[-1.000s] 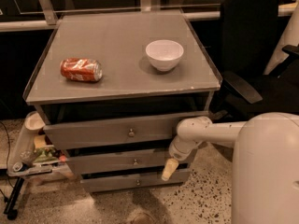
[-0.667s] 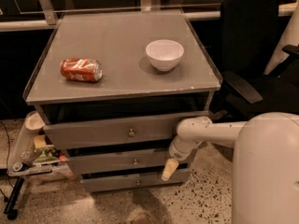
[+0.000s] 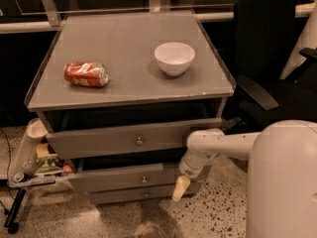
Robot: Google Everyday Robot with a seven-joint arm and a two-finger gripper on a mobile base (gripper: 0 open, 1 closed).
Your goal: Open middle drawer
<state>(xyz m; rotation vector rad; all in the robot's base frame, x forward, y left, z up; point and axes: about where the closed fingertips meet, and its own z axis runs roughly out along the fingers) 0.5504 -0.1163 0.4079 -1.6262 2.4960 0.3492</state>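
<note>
- Gripper [image 3: 180, 189], pale-tipped, hangs at the lower centre-right of the frame, against the right end of the middle drawer [image 3: 119, 179]. It is spread open; whether it has any hold on the front cannot be told.
- Middle drawer's front and its small knob [image 3: 144, 179] now sit lower in the frame than a second ago, with a wider dark gap above them.
- I take that to mean the drawer has slid partly out, so the task is under way but probably needs more pull.
- Gripper has dropped slightly with the drawer front.
- Top drawer [image 3: 99, 144], bottom drawer [image 3: 119, 197], the red can [image 3: 85, 74] and the white bowl [image 3: 174, 58] on the cabinet are unmoved.
</note>
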